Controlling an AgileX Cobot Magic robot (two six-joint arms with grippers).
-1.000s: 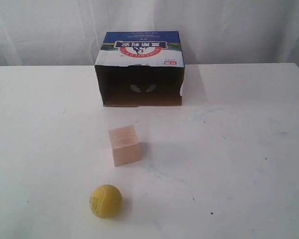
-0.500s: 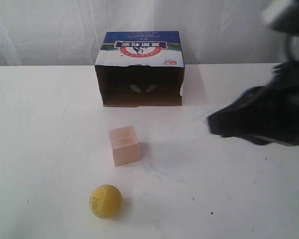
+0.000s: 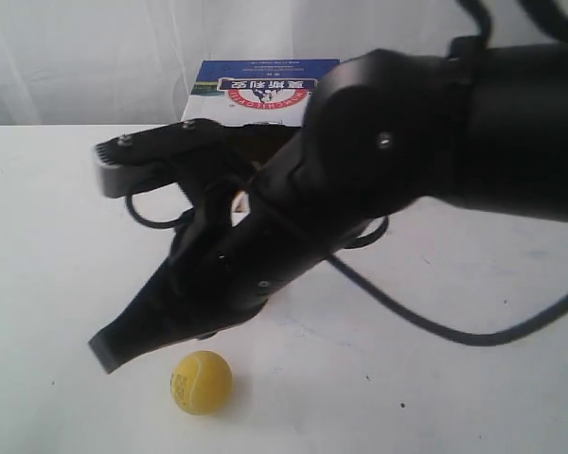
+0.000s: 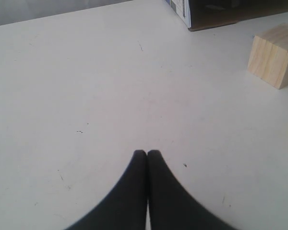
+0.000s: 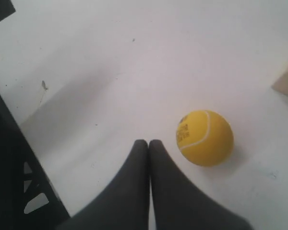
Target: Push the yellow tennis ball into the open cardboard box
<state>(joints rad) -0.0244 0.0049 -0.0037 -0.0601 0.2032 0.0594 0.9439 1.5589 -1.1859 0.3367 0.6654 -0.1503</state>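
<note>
Two claws show, and both are pressed together at the tips with nothing between the fingers. The right claw point(image 3: 109, 352) reaches across the middle of the white bench point(image 3: 473, 397) on a bulky black arm that fills much of the exterior view. Its tip is raised, higher than the yellow tennis ball point(image 3: 201, 382). In the right wrist view a strip of bare bench separates the right claw point(image 5: 149, 143) from the ball point(image 5: 205, 137), so they are near but apart. The tip does not touch the bench.

The ball rests free on the bench at the near edge of the exterior view, well apart from the open cardboard box point(image 3: 260, 83). The box stands at the far side, its blue-and-white printed top showing above the arm and its opening mostly hidden behind it.

The left claw point(image 4: 147, 154) hangs over bare bench. The left wrist view also shows a pale wooden cube point(image 4: 276, 62) and, past it, a corner of the box point(image 4: 221, 12) with its dark inside.
</note>
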